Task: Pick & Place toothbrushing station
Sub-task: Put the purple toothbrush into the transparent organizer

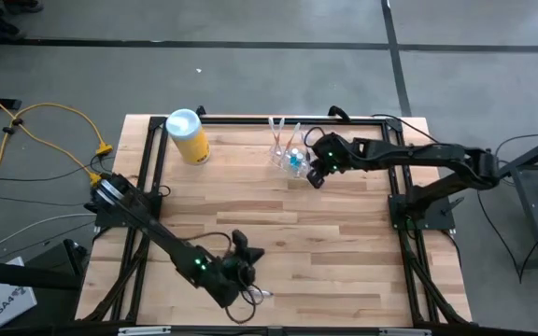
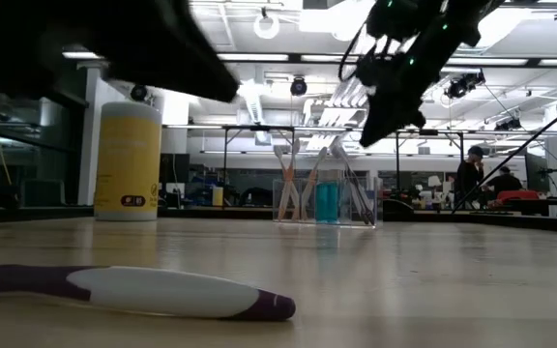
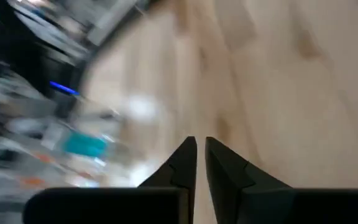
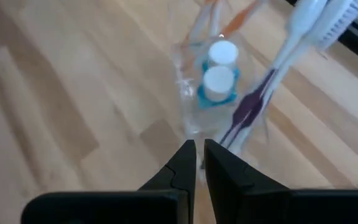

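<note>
Toothbrushing station (image 1: 289, 149) stands upper centre of the high view, brushes inside; right gripper (image 1: 315, 176) hovers just beside it, fingers nearly closed, empty. Left gripper (image 1: 247, 262), lower centre, nearly closed, empty, near a purple-white toothbrush (image 2: 133, 290) on the table (image 1: 344, 261)

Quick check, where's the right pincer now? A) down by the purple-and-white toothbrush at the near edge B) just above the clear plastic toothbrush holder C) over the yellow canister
B: the right pincer hangs beside and just above the clear plastic toothbrush holder, with its fingers close together in the right wrist view.
</note>
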You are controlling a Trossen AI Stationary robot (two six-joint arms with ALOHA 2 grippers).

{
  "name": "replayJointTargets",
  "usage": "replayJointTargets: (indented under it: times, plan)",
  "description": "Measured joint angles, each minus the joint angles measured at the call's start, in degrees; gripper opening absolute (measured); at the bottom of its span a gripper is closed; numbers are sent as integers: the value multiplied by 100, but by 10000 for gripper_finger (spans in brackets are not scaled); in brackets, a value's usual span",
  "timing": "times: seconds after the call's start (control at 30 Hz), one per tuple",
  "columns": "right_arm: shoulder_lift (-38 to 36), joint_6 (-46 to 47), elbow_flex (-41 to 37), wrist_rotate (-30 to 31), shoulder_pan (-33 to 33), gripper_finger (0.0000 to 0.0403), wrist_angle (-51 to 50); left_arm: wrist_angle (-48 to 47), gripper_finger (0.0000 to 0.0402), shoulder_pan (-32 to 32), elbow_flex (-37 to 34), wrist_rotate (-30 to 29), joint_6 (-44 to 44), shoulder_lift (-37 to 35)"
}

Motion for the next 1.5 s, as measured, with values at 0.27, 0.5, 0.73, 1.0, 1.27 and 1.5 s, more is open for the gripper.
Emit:
replayJointTargets:
  times: [0.27,0.5,0.73,1.0,1.27,1.5]
  plan:
    - [-548,337,15,-107,628,25,-117,-1631,26,526,7,3324,-2024,-1432]
    - [-594,595,4,-147,1418,25,-218,-1936,26,730,7,4209,-2831,-1494]
    - [-583,788,4,48,2121,25,-245,-2105,26,439,0,4307,-3659,-1478]
    - [-583,945,4,236,2693,25,-181,-1857,57,196,0,4455,-3733,-1237]
    - [-583,1060,4,371,3163,25,-111,-1369,107,199,0,4931,-3991,-833]
    - [-583,1053,4,610,3465,25,-112,-618,110,94,3,4897,-4007,-767]
